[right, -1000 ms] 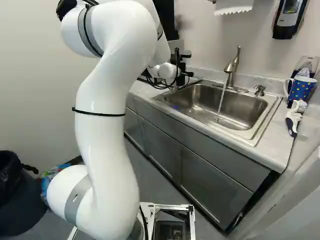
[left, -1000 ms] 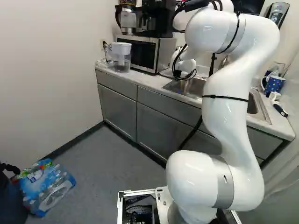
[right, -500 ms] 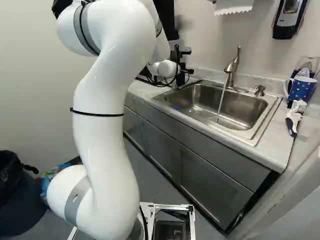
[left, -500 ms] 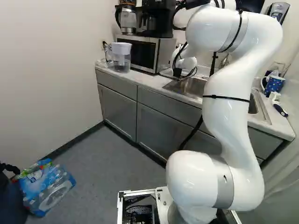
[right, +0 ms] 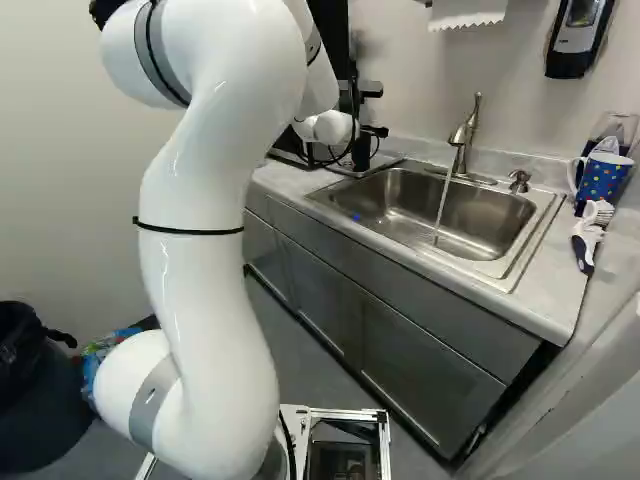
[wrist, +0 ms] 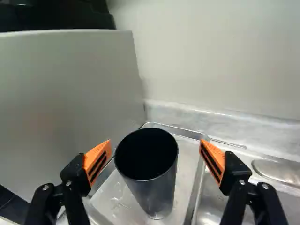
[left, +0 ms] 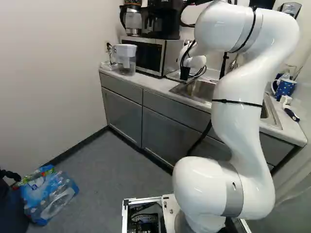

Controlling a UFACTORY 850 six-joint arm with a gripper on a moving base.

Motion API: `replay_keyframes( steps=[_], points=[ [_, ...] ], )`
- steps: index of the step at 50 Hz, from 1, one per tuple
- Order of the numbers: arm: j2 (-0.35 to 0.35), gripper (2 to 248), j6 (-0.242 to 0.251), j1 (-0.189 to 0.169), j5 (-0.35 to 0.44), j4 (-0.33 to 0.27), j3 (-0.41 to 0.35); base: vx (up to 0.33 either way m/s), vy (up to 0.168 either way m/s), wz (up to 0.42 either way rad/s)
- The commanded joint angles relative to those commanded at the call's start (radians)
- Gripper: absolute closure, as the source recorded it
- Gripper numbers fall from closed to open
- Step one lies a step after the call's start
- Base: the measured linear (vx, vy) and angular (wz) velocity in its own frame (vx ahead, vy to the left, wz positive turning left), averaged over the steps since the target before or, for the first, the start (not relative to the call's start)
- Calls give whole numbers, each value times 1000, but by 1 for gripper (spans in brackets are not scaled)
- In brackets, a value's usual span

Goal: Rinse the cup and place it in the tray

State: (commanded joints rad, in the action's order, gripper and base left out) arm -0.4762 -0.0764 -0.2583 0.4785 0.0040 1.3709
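In the right base view my gripper [right: 376, 131] is partly hidden among cables and dark parts, close above the dark cup [right: 361, 154]. The wrist view shows the gripper [wrist: 155, 157] open, its orange pads wide apart. The dark, hollow cup [wrist: 158, 199] stands upright on the metal tray [wrist: 110, 198], below and ahead of the fingers, with a gap on both sides. In the left base view the cup [left: 184, 73] shows beside the sink, on the tray [left: 173, 76].
Water runs from the faucet [right: 461, 140] into the sink [right: 480, 215]. The microwave [left: 148, 55] and a water pitcher [left: 126, 60] stand left of the tray. A blue mug [right: 603, 178] and a brush [right: 588, 238] sit right of the sink.
The arm's upper part has shifted, right in the left base view and left in the right one. The gripper has risen above the cup, which shows more clearly. The base has not moved.
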Motion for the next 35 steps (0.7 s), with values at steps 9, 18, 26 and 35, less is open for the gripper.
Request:
replay_keyframes(
  steps=[9,18,26,35],
  points=[
    [10,3,0,0,0,0,7,0,0,0],
    [20,3,0,-1,0,0,14,0,0,0],
    [39,3,0,-10,0,0,7,0,0,0],
    [60,3,0,-26,0,0,0,0,0,0]
  ],
)
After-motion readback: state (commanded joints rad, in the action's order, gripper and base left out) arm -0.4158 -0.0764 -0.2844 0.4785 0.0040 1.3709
